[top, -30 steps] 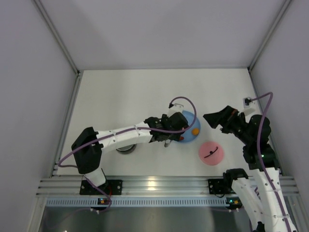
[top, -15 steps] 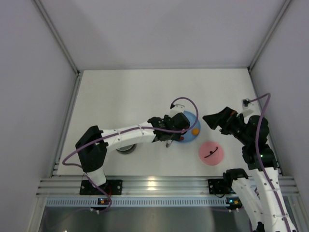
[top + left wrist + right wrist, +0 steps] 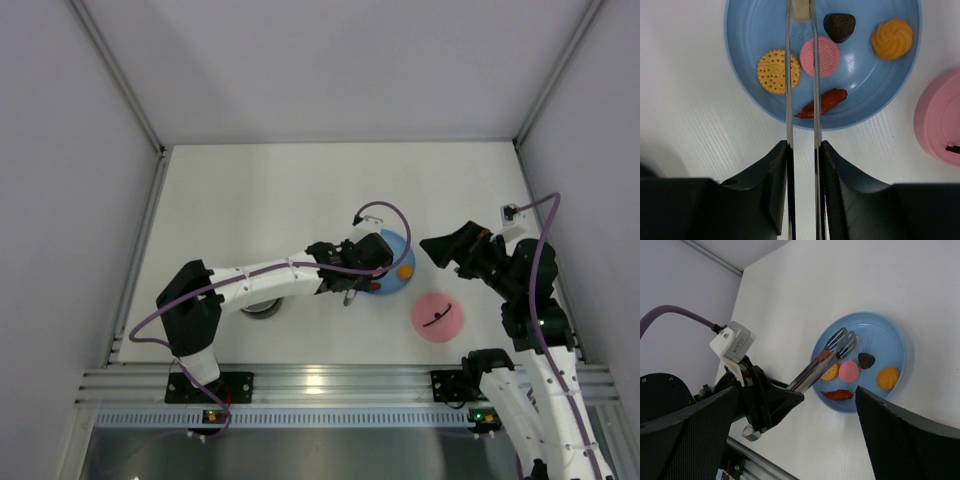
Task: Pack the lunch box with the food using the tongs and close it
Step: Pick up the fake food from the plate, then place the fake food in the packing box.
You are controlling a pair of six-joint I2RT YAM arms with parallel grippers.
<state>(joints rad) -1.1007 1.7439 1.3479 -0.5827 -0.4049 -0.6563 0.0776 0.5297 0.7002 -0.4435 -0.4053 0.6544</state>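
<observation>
My left gripper is shut on the silver tongs, whose two arms reach out over the blue plate. A cream cube sits between the tong tips at the frame's top edge. On the plate lie a yellow cracker, a pink disc, a dark piece, an orange swirl and a red-brown strip. The steel lunch box is mostly hidden under the left arm. Its pink lid lies right of the plate. My right gripper hovers open, holding nothing.
White walls close in the table on three sides. An aluminium rail runs along the near edge. The left arm stretches from its base across to the plate.
The left arm has edged right towards the plate. The left gripper has narrowed, squeezing the tong arms closer together around the cream cube. The right arm has stayed still.
</observation>
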